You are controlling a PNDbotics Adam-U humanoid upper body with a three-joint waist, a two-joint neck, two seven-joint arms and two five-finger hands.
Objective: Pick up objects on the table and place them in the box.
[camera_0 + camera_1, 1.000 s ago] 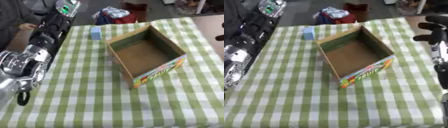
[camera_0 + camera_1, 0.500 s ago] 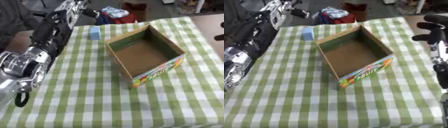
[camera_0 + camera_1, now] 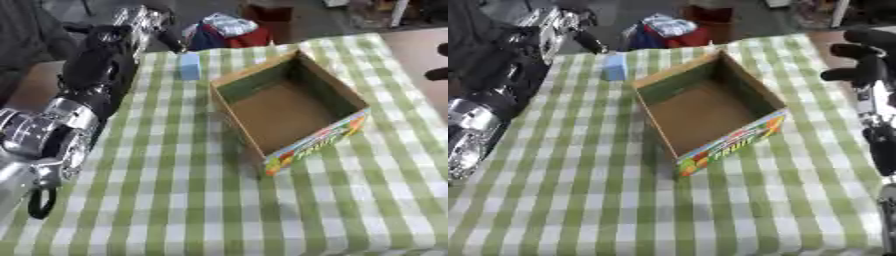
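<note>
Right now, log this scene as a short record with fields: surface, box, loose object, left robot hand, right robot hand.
surface: table with green-and-white checked cloth
box: open cardboard box, fruit print on its near side, nothing visible inside
loose object: light blue block on the cloth, beyond the box's far-left corner, apart from it
left robot hand: extended toward the far edge, near the block, holding nothing
right robot hand: at the right edge, fingers extended, holding nothing

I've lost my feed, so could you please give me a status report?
Left hand near blue block, holding nothing. Right hand idle at right edge. Box empty.
</note>
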